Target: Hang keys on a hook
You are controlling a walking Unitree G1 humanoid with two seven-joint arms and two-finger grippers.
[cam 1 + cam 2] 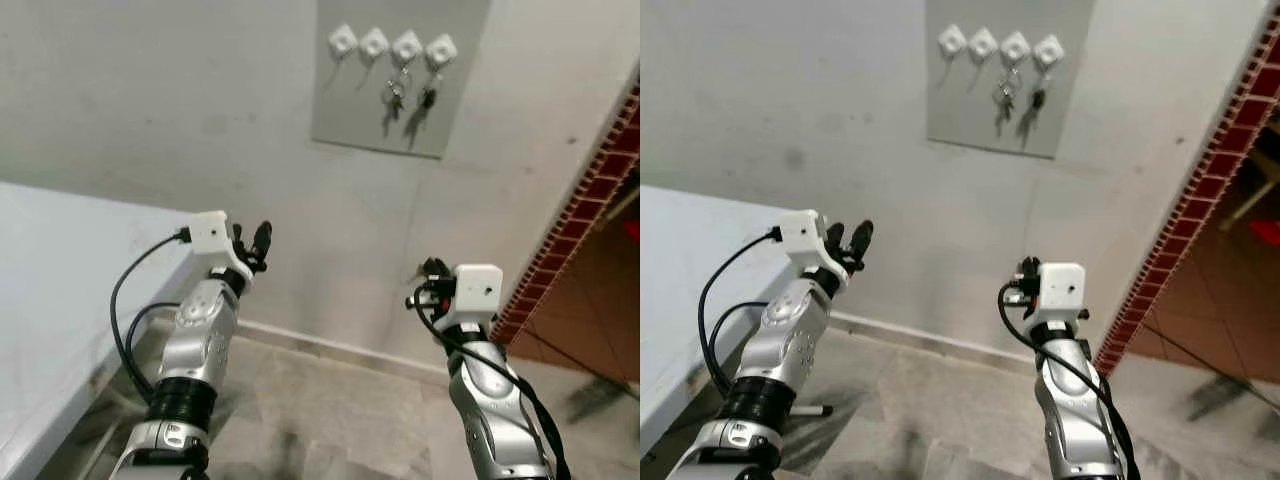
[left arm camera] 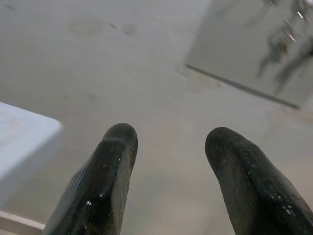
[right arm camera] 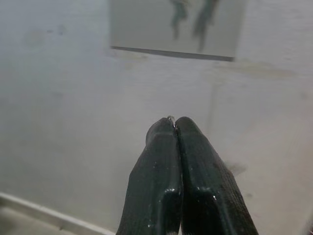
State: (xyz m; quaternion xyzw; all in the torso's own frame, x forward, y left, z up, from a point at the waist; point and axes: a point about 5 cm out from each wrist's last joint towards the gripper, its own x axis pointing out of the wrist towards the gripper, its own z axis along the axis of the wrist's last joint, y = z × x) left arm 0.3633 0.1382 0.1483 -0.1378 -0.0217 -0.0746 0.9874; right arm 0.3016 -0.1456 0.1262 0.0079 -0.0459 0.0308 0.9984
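Four white square hooks [image 1: 392, 44] sit in a row along the top edge of a grey rectangular wall panel [image 1: 350, 100] fixed to the pale plaster wall [image 1: 150, 90]. Two bunches of dark keys [image 1: 394, 98] hang from the two hooks nearest the panel's right edge; the two hooks toward its left edge carry nothing. Both silver arms are raised toward the wall, well below the panel. The left end effector [image 1: 250, 243] has its two black fingers [image 2: 105, 181] spread apart with nothing between them, above the far right corner of a pale grey bench [image 1: 60, 290]. The right end effector [image 3: 174, 122] has its fingers pressed together, with a tiny glint of metal at the tips; what it is cannot be made out.
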